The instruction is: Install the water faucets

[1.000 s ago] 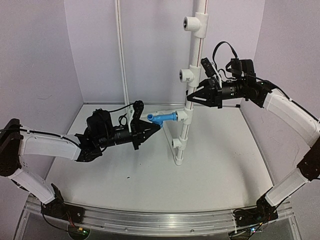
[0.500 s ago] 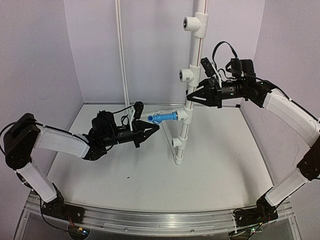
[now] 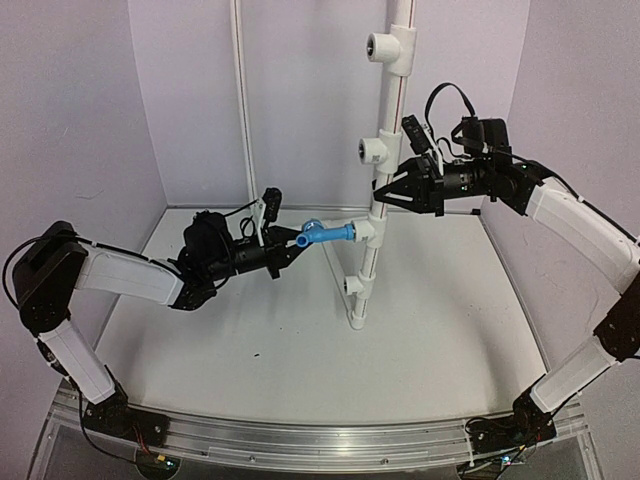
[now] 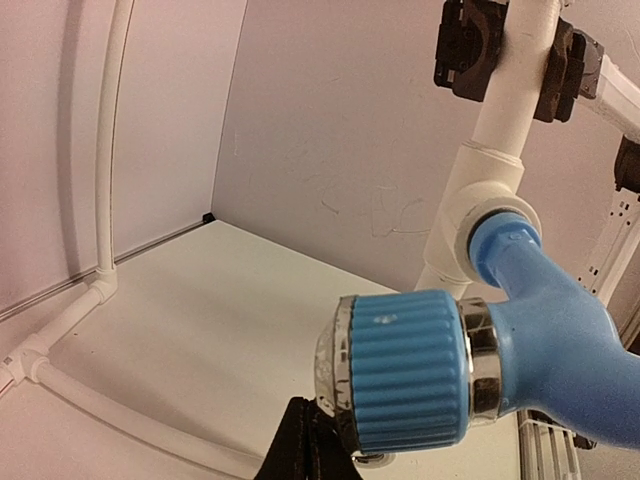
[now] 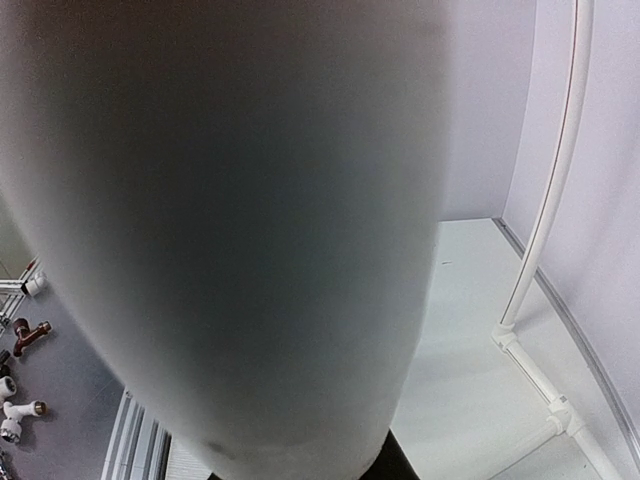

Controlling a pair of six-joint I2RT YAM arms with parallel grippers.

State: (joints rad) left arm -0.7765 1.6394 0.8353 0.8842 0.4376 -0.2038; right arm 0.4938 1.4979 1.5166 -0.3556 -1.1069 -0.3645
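Now L gripper [image 3: 293, 247] clenched under blue faucet [image 3: 330, 234] knob; R gripper [image 3: 381, 192] clamps upright white pipe [image 3: 394, 100].

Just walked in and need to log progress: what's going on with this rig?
The right gripper is clamped on the upright white pipe, apparently steadying it. The blue faucet sits in a tee fitting on that pipe, sticking out sideways. The left gripper is shut, with its tips at the faucet's knob rather than wrapped around it.
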